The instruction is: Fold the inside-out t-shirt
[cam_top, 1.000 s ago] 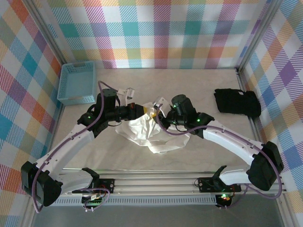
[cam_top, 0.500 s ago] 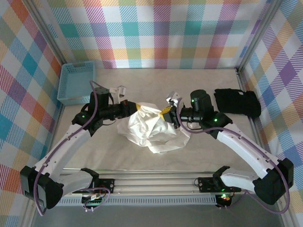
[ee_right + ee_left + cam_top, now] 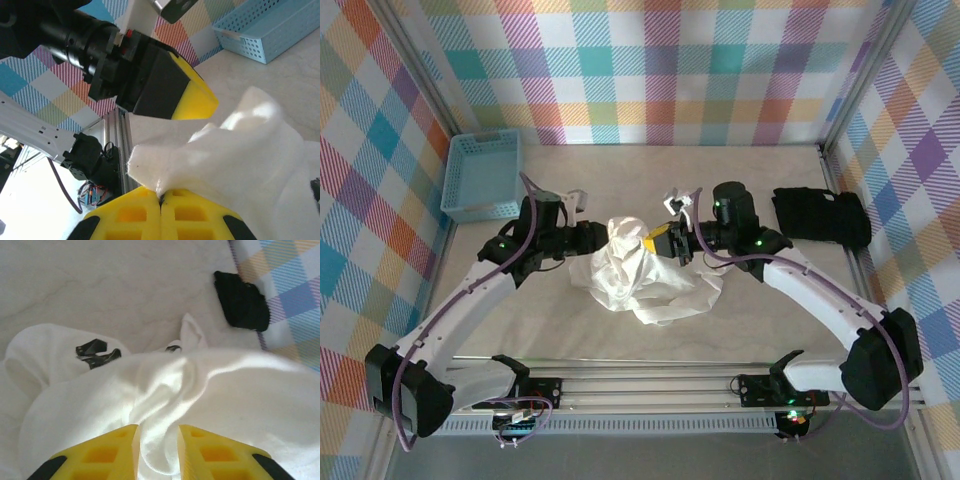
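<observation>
Inside-out t-shirt [image 3: 650, 285]: a crumpled white heap at mid-tabletop, between the two arms. Neck and hem cannot be told apart. The long axis runs diagonally from a raised, bunched peak on the far left side to a flat tail trailing toward the near right. The peak stands up off the surface.

Left gripper [image 3: 157, 432]: jaws parted, with a loose fold of the shirt lying beyond the fingertips.

Right gripper [image 3: 160, 197]: jaws clenched on a thin edge of the shirt, close beside the left gripper.

Tabletop [image 3: 740, 170]: pale, with marbled veining. A blue basket [image 3: 480, 210] sits in the far left corner and a black folded garment [image 3: 820, 217] at the right edge, both well apart from the shirt.

Plaid walls [image 3: 650, 70] in many colours enclose three sides.
</observation>
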